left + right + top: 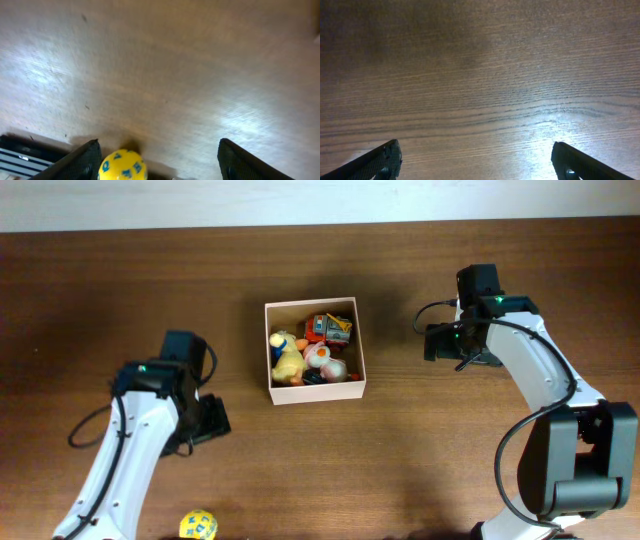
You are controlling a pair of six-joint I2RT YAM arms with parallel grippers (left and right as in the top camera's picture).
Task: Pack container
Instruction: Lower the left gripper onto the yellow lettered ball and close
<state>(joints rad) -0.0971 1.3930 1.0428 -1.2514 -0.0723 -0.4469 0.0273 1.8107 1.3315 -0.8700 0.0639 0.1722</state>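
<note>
The container (361, 345) is a square white cardboard box with a tan inside at the table's middle. It holds several small toys, among them a yellow duck (287, 360) and an orange toy (328, 327). A yellow ball with blue numbers (198, 526) lies near the table's front edge; in the left wrist view (122, 166) it sits between the fingers, close to the left one. My left gripper (157, 160) is open, above the table left of the box. My right gripper (477, 162) is open and empty over bare wood, right of the box (437, 342).
The brown wooden table (100, 290) has a pale wall strip along its far edge (300, 200). The right arm's base (580, 460) stands at the front right.
</note>
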